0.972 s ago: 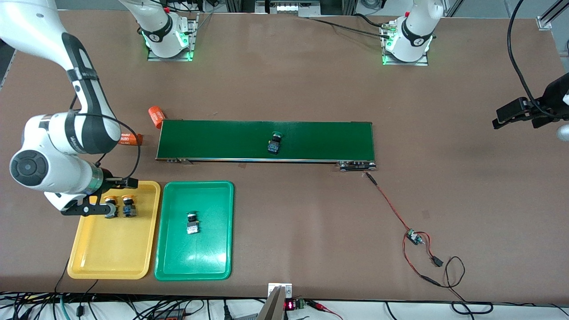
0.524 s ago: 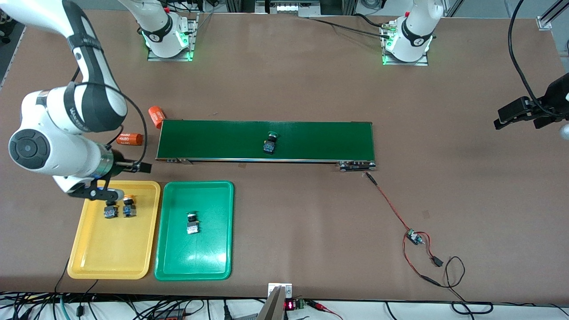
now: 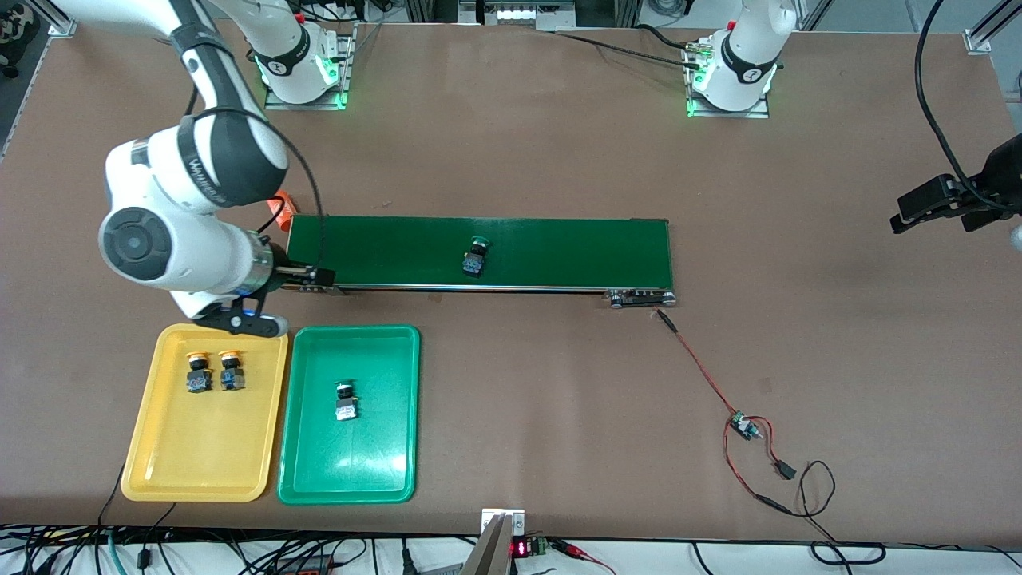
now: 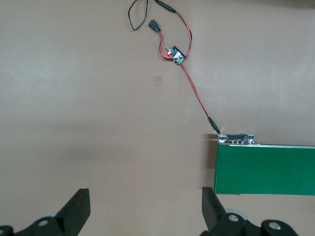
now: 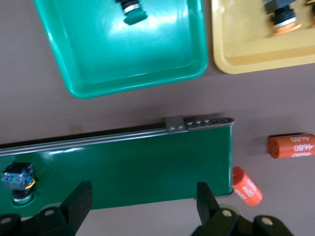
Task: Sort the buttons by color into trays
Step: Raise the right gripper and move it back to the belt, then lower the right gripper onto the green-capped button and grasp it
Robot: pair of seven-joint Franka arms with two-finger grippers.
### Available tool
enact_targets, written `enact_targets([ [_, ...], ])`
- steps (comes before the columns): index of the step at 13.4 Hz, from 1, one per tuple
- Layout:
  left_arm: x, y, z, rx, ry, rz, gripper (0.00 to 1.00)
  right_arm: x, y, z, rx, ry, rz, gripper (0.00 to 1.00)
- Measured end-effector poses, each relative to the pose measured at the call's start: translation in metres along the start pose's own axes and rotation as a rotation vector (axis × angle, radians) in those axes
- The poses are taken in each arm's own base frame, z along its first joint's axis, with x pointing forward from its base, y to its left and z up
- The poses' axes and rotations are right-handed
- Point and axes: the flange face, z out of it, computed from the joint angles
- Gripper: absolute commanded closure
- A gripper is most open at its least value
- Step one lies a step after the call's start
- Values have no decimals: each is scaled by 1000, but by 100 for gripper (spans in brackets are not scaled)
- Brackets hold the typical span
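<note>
At the right arm's end of your bench point(image 3: 511, 144) sits the shallow yellow plastic tray point(image 3: 200, 455), and in the part of it farthest from the front camera two black-bodied push-buttons with yellow-orange caps stand side by side, one point(image 3: 196, 372) just beside the other point(image 3: 230, 370). Touching-close beside it, toward the left arm's end, lies the matching bright green tray point(image 3: 375, 463) with one green-capped button point(image 3: 346, 401) near its middle.

Your right hand point(image 3: 267, 323) hangs over the strip of bench between the yellow tray's rim and the end of the long dark green conveyor belt point(image 3: 559, 251). Its fingers point(image 5: 206, 201) are spread wide with nothing between them, and they touch nothing. In the right wrist view you see the belt's end beneath the hand, with two orange cylinders printed "4680", one point(image 5: 291, 146) lying apart on the bench and one point(image 5: 247, 186) just off the belt's corner.

The last green-capped button point(image 3: 474, 259) lies on the belt around its middle, well apart from your right hand.

Near the belt's other end a red and black wire with a small circuit board point(image 3: 744, 427) trails across the bench.

Your left hand point(image 4: 145, 211) waits up over bare bench off that end, fingers spread and empty.
</note>
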Motion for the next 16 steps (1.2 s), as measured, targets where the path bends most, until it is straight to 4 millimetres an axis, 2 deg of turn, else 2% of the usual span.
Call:
enact_targets([
  [4,1,-6,-1,0,7,-10,0,-26,-48,10,-20,-2,-5,5],
  [6,1,-10,-1,0,9,-16,0,-31,-63,14,-13,18,-23,5],
  [13,2,-11,-1,0,11,-19,0,-35,-97,48,62,144,-68,5],
  [16,2,-10,-1,0,10,-18,0,-48,-93,65,89,207,-74,5],
])
